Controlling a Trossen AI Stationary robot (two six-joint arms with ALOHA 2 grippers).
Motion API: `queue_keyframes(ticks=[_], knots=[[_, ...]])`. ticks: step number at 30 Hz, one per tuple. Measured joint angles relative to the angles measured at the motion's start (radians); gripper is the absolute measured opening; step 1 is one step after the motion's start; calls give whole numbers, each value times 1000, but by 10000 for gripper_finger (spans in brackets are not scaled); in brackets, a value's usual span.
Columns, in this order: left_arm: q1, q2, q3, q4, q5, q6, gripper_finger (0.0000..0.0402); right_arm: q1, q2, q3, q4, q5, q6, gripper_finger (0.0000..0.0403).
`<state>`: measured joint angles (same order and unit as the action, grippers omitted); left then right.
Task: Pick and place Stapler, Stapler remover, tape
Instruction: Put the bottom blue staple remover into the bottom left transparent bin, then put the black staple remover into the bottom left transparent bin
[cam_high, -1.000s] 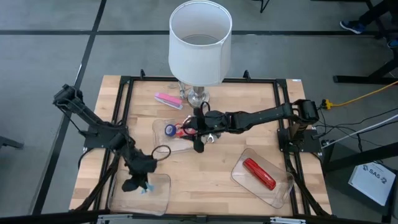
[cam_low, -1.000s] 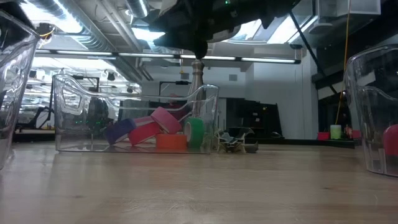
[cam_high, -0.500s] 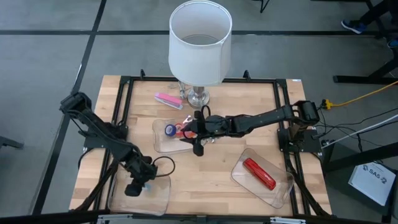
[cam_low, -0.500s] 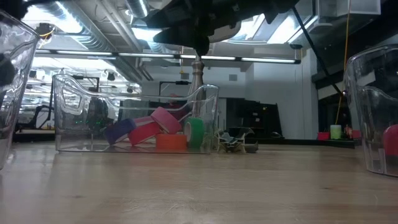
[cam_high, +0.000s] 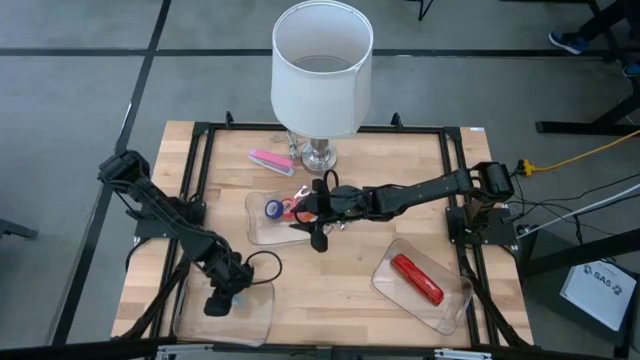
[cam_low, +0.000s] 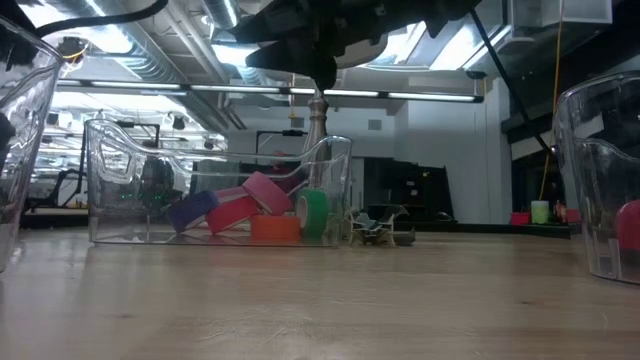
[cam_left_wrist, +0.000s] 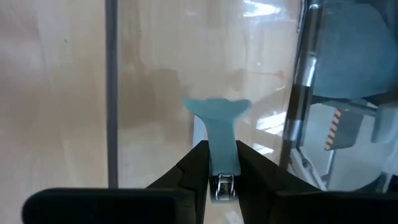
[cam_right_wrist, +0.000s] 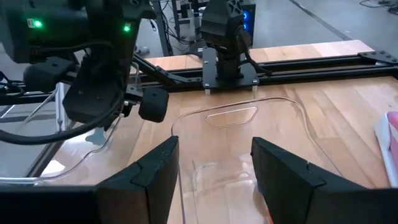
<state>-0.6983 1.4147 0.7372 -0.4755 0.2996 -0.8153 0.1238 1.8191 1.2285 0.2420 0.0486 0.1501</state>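
My left gripper (cam_high: 218, 303) reaches down into the clear tray (cam_high: 255, 318) at the table's near left and is shut on a light blue staple remover (cam_left_wrist: 217, 130). In the high view the gripper hides part of the remover. My right gripper (cam_high: 318, 236) hangs open above the near side of the middle clear tray (cam_high: 258, 228); its fingers (cam_right_wrist: 155, 171) stand wide apart. Coloured tape rolls (cam_low: 250, 212) lie in that tray. A red stapler (cam_high: 415, 278) lies in the right clear tray (cam_high: 455, 305). A pink stapler (cam_high: 268, 160) lies flat on the table. My left gripper pinches the staple remover by its narrow metal-clipped end (cam_left_wrist: 222, 177) between the two fingers (cam_left_wrist: 198, 171), from above, pointing down into the tray. The remover's flared blue end (cam_left_wrist: 217, 107) sticks out past the fingertips. Whether that end touches the tray floor, I cannot tell.
A lamp with a tall white shade (cam_high: 322, 65) stands at the table's far middle, just behind the middle tray. A small metal object (cam_low: 380, 228) lies on the table beside that tray. A black frame (cam_high: 200, 135) runs round the table. Bare wood lies between the trays.
My left gripper, shut on the staple remover, has come down into the near-left tray while its elbow swung inward over the table. The blue remover, visible beside the gripper a second ago, still shows in part there in the high view.
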Motion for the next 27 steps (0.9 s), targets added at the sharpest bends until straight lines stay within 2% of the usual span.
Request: queue_keyframes(ticks=[7, 12, 17, 19, 23, 27], knots=[[35, -14, 0, -1, 45, -12, 101, -3, 0, 0, 0, 0, -1, 204], [89, -44, 26, -8, 151, -36, 123, -3, 0, 0, 0, 0, -36, 204], [114, -108, 85, -69, 135, 9, 122, -7, 0, 0, -1, -36, -55, 204], [124, -146, 108, -99, 99, 34, 117, -14, 0, 0, -11, -100, -56, 204], [143, -243, 126, -142, -44, 123, 105, -33, -1, 0, -62, -207, -51, 204], [163, -341, 126, -156, -221, 233, 95, -57, -1, 0, -136, -242, -24, 204]])
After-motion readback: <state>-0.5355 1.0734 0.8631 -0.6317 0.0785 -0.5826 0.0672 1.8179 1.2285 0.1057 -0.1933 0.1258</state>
